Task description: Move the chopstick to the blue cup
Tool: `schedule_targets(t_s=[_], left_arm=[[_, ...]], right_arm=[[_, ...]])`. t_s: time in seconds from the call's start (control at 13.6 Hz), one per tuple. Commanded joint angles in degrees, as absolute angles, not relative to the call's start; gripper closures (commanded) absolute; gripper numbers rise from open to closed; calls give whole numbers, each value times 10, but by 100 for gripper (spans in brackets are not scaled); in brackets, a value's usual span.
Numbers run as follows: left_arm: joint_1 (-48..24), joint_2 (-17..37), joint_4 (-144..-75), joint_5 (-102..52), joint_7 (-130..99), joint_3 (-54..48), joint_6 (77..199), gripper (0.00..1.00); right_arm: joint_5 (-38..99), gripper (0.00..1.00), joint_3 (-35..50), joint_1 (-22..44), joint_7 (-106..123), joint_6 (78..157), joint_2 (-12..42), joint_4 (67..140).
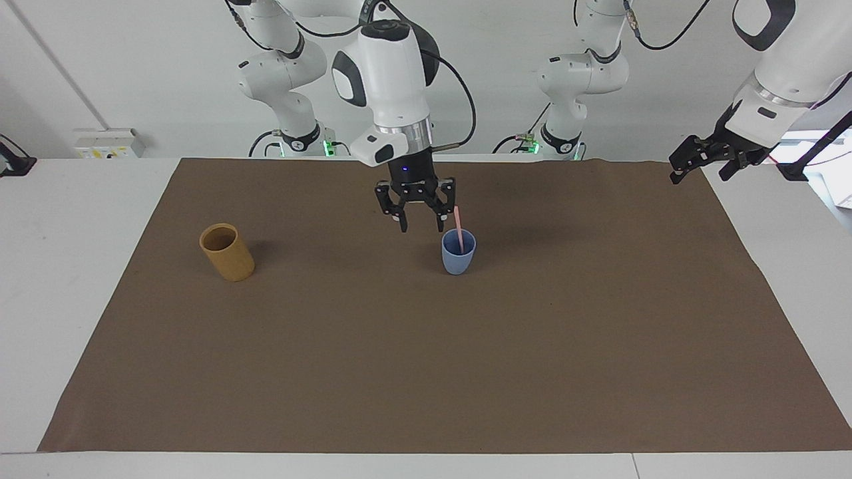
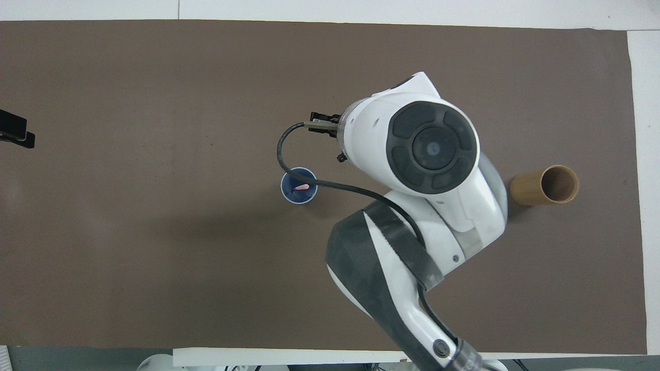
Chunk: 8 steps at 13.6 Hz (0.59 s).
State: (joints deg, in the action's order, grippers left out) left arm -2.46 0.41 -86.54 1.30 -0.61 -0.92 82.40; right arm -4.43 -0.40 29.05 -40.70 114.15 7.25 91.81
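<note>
The blue cup (image 1: 458, 257) stands upright near the middle of the brown mat; it also shows in the overhead view (image 2: 298, 191). One pale-pink chopstick (image 1: 457, 225) stands in it, leaning on the rim, free of any gripper; its top shows in the overhead view (image 2: 303, 186). My right gripper (image 1: 423, 226) is open and empty, raised over the mat just beside the cup, toward the right arm's end. My left gripper (image 1: 699, 166) is open and empty, and waits raised over the mat's corner at the left arm's end.
A tan-orange cylindrical cup (image 1: 227, 253) stands on the mat toward the right arm's end, and shows in the overhead view (image 2: 545, 185). The brown mat (image 1: 426, 372) covers most of the table. The right arm's wrist hides its gripper from above.
</note>
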Motion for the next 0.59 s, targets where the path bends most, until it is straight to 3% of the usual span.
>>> schedule_targets(t_s=[0.0, 0.29, 0.51], left_arm=[[-21, -7, -875, 20, 2, -10, 818, 0], [-21, -7, -875, 20, 2, -10, 818, 0], [-21, -7, -875, 20, 2, -10, 818, 0]], right_arm=[[-47, 0, 0, 198, -245, 968, 48, 833], [-49, 0, -2, 65, -37, 798, -12, 831], [-33, 0, 3, -10, 37, 757, -14, 821]])
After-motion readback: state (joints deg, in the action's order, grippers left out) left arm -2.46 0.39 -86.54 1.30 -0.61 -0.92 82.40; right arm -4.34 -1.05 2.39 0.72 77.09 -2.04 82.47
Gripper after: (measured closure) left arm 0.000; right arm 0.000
